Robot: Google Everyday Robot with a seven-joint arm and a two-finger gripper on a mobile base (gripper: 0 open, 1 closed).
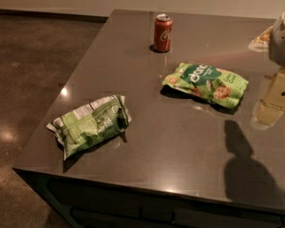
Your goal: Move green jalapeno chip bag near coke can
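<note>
the pincer [279, 96], at the right edge of the dark grey tabletop [147, 165], fully open, is nearer the flat green bag with dark logo [206, 82] than the wrinkly light-green foil chip bag [90, 123] at front left, well apart from the small red soda can [163, 32], so it may grasp the wrong bag.

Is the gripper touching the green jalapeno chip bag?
Apart. Camera view shows the gripper at the right edge, wide tabletop separating it from the green jalapeno chip bag.

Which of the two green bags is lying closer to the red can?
The flat bag with the dark logo patch; the wrinkly white-labelled bag lies farther off, by the front-left edge. The claw is at the far right.
</note>
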